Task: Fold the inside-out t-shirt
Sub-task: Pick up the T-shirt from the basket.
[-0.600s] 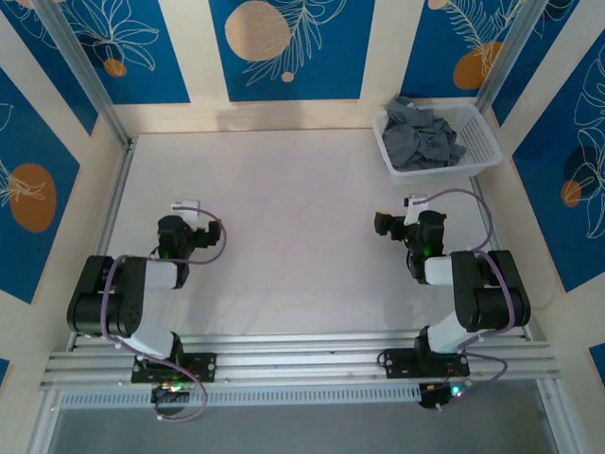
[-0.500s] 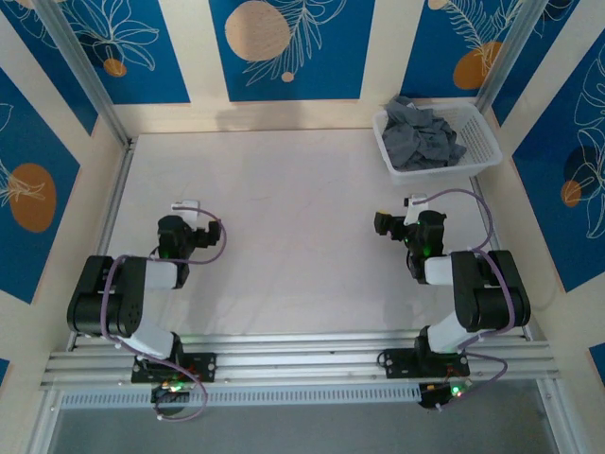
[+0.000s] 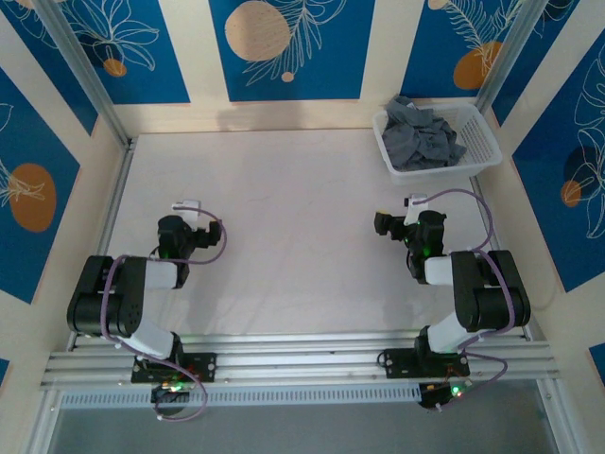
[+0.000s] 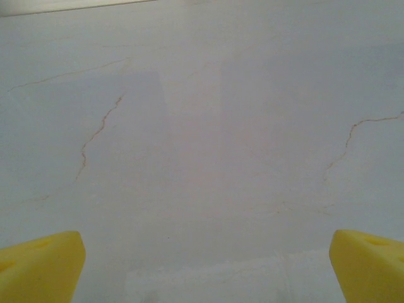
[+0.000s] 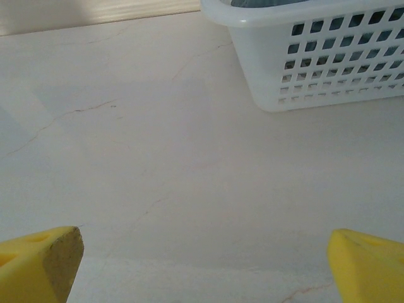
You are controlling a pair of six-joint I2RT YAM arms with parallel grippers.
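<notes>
The inside-out t-shirt (image 3: 423, 137) is a crumpled dark grey heap inside the white mesh basket (image 3: 484, 142) at the back right corner of the table. My left gripper (image 3: 180, 225) rests folded back near its base at the left, far from the shirt. In the left wrist view its yellow fingertips (image 4: 38, 265) stand wide apart, so the left gripper (image 4: 205, 268) is open over bare tabletop. My right gripper (image 3: 421, 227) sits in front of the basket, a stretch of table between them. The right gripper (image 5: 205, 265) is open and empty, and the basket (image 5: 315, 63) lies ahead of it to the right.
The white tabletop (image 3: 284, 208) has faint cracks like veins. Blue patterned walls (image 3: 284, 47) and slanted aluminium posts (image 3: 80, 71) close in the back and sides. An aluminium rail (image 3: 302, 355) carrying both arm bases runs along the near edge.
</notes>
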